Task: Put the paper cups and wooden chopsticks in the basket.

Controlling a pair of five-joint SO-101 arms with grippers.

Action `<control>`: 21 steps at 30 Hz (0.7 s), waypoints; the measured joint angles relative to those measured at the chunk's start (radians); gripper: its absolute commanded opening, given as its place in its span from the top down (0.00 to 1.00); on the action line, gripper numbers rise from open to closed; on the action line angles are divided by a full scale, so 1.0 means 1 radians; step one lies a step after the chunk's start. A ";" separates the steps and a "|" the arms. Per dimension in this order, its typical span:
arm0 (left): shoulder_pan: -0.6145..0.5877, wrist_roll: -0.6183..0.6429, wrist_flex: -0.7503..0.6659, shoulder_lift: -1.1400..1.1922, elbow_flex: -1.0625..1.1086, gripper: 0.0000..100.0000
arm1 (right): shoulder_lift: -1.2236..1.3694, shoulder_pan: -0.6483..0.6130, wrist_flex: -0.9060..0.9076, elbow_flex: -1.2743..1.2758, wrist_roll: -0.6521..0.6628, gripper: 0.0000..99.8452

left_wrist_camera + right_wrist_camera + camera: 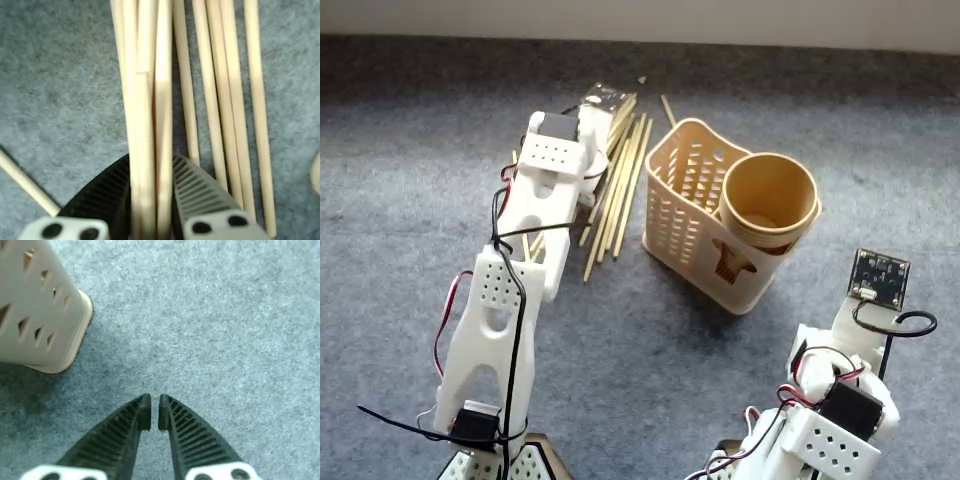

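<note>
The pale, round wooden chopsticks [618,190] lie in a loose sheaf on the grey carpet [410,200], just off the 9 o'clock side of the basket and running roughly from 1 o'clock down to 7 o'clock. The left gripper [150,165] is down on the sheaf. In the left wrist view its black ribbed jaws are closed against a few wooden chopsticks [147,100] pinched side by side between them. The others rest on the carpet just beside the held ones. One stray stick [25,182] lies apart at an angle.

The cream plastic basket with slotted walls [695,215] stands upright at about 2 o'clock from the middle of the high view. A tan paper cup [770,200] sits mouth up in its 3 o'clock end, with its rim above the basket's rim.

The left gripper's own camera board shows above the 12 o'clock end of the sheaf.

The white right arm [845,410] is at 5 o'clock of the basket. The right gripper [154,412] hangs over bare carpet with its jaws drawn together to a thin slit, holding nothing. The basket's base corner [40,315] is near it.
</note>
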 measured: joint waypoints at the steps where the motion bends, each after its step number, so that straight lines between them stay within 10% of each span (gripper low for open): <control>1: 0.000 0.000 0.000 0.000 0.000 1.00 | 0.000 0.000 0.000 0.000 0.000 0.95; 21: -0.068 0.012 0.123 -0.014 -0.445 1.00 | 0.002 0.000 0.000 0.000 0.000 0.95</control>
